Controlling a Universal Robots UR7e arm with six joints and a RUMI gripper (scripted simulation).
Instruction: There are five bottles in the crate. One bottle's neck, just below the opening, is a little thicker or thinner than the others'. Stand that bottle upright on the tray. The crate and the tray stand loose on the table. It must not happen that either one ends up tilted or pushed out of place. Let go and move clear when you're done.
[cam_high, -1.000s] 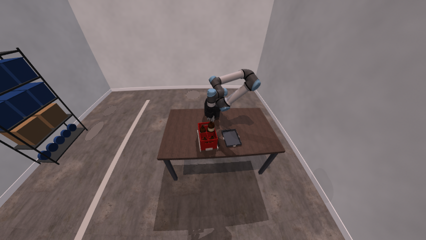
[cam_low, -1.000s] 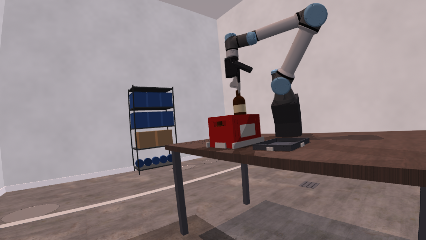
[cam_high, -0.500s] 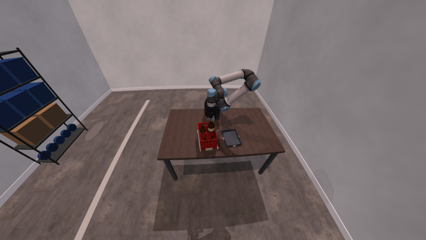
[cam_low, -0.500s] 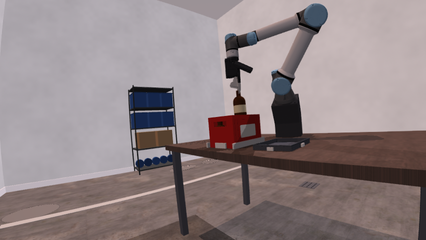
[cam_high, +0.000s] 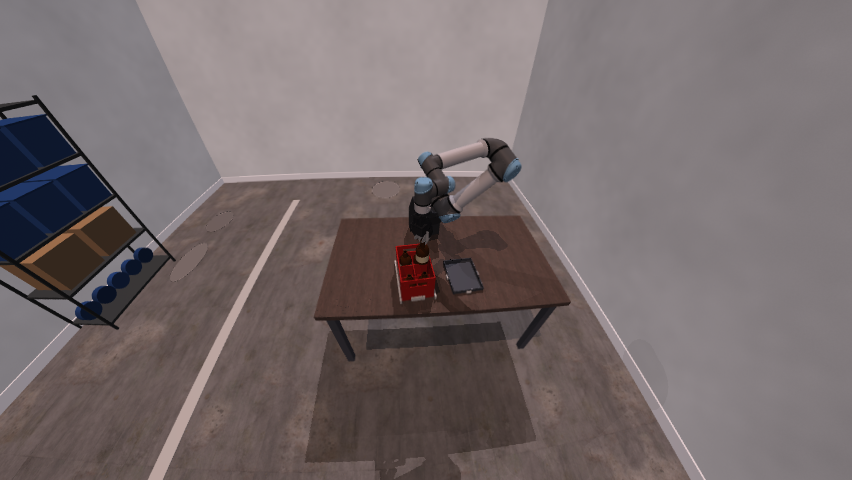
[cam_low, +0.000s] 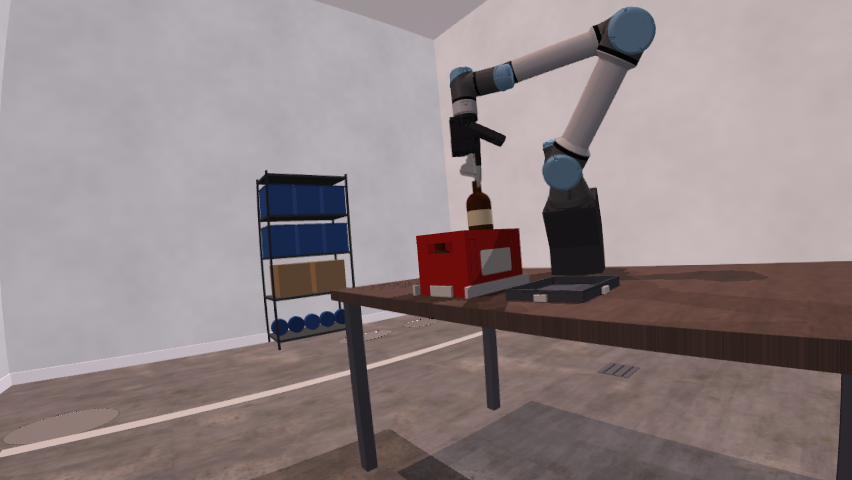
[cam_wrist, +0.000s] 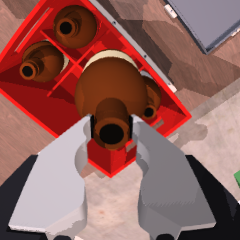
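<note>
My gripper (cam_high: 423, 240) (cam_low: 477, 181) (cam_wrist: 111, 116) is shut on the neck of a brown bottle with a cream label (cam_high: 422, 252) (cam_low: 478, 202) (cam_wrist: 111, 90). The bottle is upright and raised partly out of the red crate (cam_high: 408, 291) (cam_low: 441, 273) (cam_wrist: 30, 95); its lower end is hidden behind the crate's wall. Three other brown bottles show in the wrist view: one (cam_wrist: 80, 30) at the top, one (cam_wrist: 47, 60) at the left, and one (cam_wrist: 152, 95) partly hidden behind the held bottle. The dark tray (cam_high: 462, 276) (cam_low: 560, 295) (cam_wrist: 215, 20) lies beside the crate and holds nothing.
The crate and tray stand near the front edge of the brown table (cam_high: 363, 256) (cam_low: 703, 310), with a narrow gap between them. The arm's base stands behind the tray. A shelf rack (cam_high: 77, 238) (cam_low: 305, 219) with boxes stands away from the table.
</note>
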